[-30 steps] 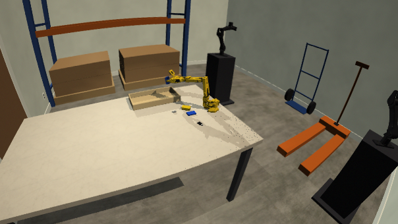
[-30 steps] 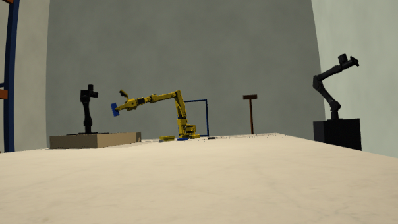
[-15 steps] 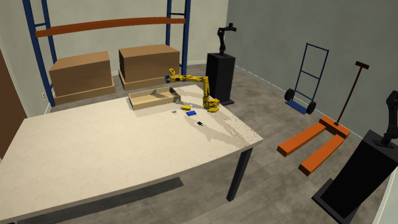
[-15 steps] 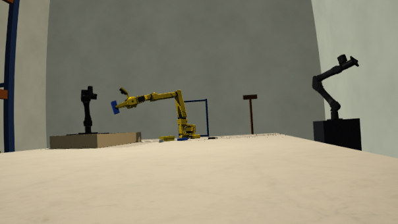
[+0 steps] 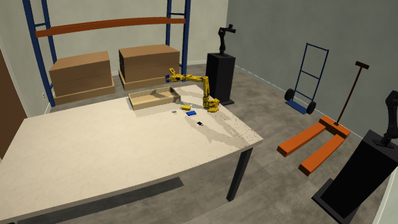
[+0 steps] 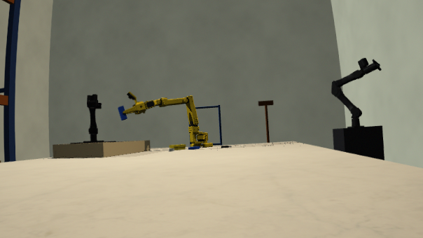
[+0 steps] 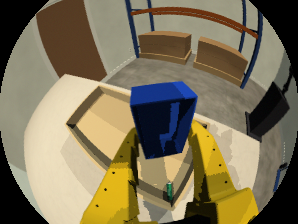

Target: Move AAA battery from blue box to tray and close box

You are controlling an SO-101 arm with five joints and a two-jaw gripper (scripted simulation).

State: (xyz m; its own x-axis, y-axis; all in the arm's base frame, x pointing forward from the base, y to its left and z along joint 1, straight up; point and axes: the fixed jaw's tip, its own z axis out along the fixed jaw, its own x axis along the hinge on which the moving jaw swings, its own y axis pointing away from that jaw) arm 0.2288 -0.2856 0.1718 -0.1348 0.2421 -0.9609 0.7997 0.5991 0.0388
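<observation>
The gripper [image 5: 169, 77] [image 6: 125, 106] [image 7: 162, 145] pinches the blue box [image 5: 167, 78] [image 6: 122, 113] [image 7: 162, 120] tipped, likely so the green battery [image 7: 170, 192] could fall into the tray's [image 5: 155, 104] [image 6: 78, 150] [image 7: 90, 150] near right end.

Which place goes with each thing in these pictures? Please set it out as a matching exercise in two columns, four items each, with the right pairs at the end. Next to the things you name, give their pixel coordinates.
Things
1. AAA battery [image 7: 170, 192]
2. blue box [image 6: 122, 113] [image 7: 163, 95]
3. yellow piece [image 5: 186, 107] [image 6: 177, 147]
4. pallet jack [image 5: 296, 139] [image 6: 267, 122]

Places
A. on the floor
B. inside the tray [image 5: 149, 106] [image 6: 78, 150] [image 7: 91, 151], near a corner
C. on the tabletop
D. held up by the end effector [image 5: 169, 78] [image 6: 124, 113] [image 7: 163, 140]

Right pairs: 1-B, 2-D, 3-C, 4-A
</observation>
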